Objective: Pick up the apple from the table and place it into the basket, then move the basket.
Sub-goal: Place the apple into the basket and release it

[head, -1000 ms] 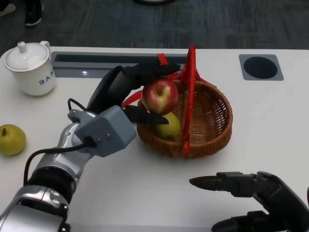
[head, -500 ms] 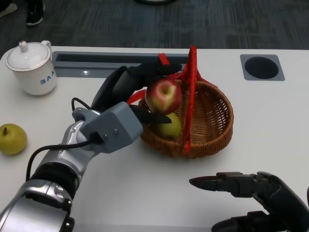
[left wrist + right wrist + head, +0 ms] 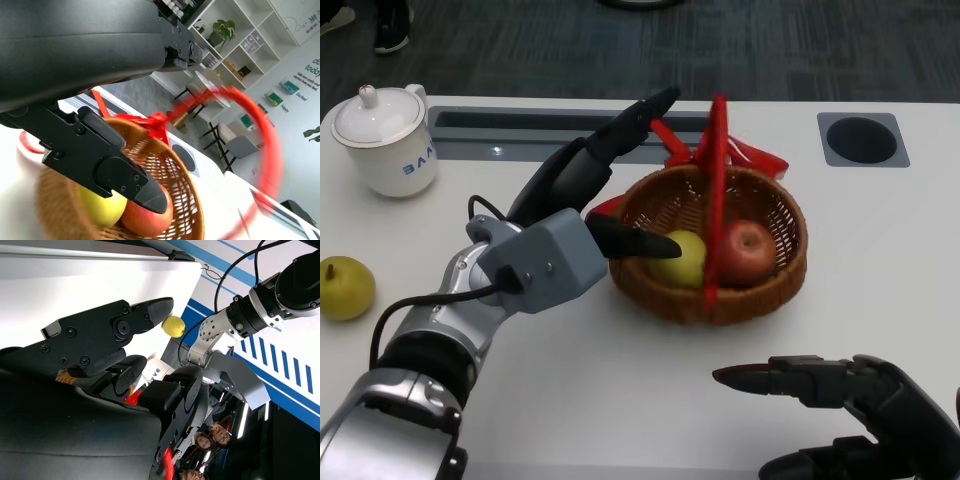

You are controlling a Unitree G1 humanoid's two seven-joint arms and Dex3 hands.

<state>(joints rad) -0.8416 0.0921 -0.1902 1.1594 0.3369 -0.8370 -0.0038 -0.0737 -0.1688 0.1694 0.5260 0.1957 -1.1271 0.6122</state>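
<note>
Beside basket [image 3: 760,290] holding apple [image 3: 747,251], left hand [image 3: 582,180] spread empty, teapot [image 3: 380,140] far left

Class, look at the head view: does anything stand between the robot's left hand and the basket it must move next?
Nothing visible does. The left hand, open, is right beside the basket, fingers spread by its near rim. The apple and a yellow-green fruit lie inside, either side of the upright red handle.

An office or showroom: white table [image 3: 880,250], grey carpet [image 3: 570,50], display shelves [image 3: 235,45], chairs [image 3: 239,145].
</note>
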